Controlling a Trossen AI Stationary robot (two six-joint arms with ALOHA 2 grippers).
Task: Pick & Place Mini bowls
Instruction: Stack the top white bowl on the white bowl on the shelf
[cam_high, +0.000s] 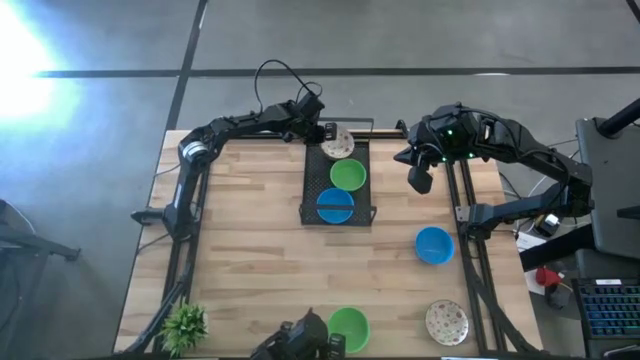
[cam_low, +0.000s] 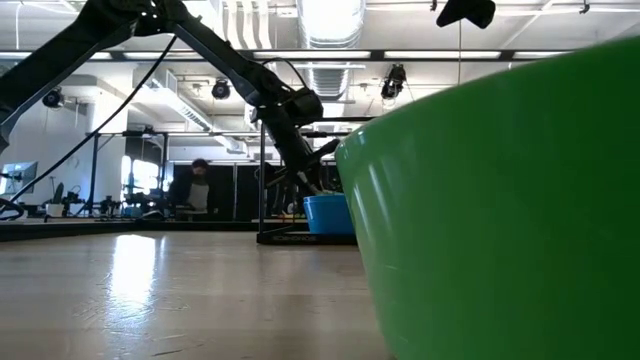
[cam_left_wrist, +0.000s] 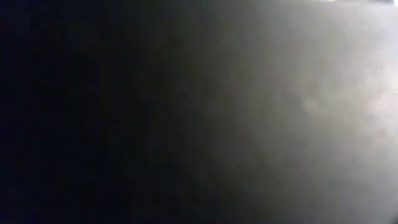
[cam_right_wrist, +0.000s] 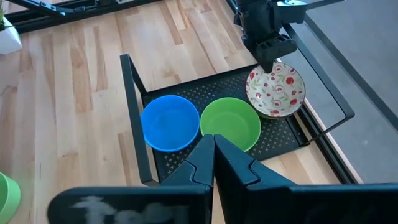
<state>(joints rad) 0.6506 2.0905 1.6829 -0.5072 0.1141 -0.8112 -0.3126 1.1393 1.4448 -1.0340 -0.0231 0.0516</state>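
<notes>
A black tray (cam_high: 310, 190) in the table's middle holds three mini bowls in a row: a floral one (cam_high: 340, 147) at the far end, a green one (cam_high: 348, 175) and a blue one (cam_high: 335, 206). My left gripper (cam_right_wrist: 269, 61) reaches in from the far left and is shut on the floral bowl (cam_right_wrist: 277, 90). The left wrist view is a dark blur. My right gripper (cam_right_wrist: 213, 138) hangs shut and empty above the table, right of the tray. A blue bowl (cam_high: 434, 245), a floral bowl (cam_high: 446, 322) and a green bowl (cam_high: 348, 325) sit on the table. My left gripper has the floral bowl by its far rim (cam_right_wrist: 266, 70), coming at it slanting down from the table's far left. The bowl is tilted, that rim raised, and its opposite lower edge (cam_right_wrist: 273, 115) rests on the tray floor. The gripper's body hides the kind of hold.
A small potted plant (cam_high: 185, 325) stands at the near left corner. The tray's raised frame (cam_right_wrist: 130, 93) rims the three bowls. The green bowl at the near edge fills the low view's right (cam_low: 500, 200). A person (cam_low: 200, 190) shows in the room behind.
</notes>
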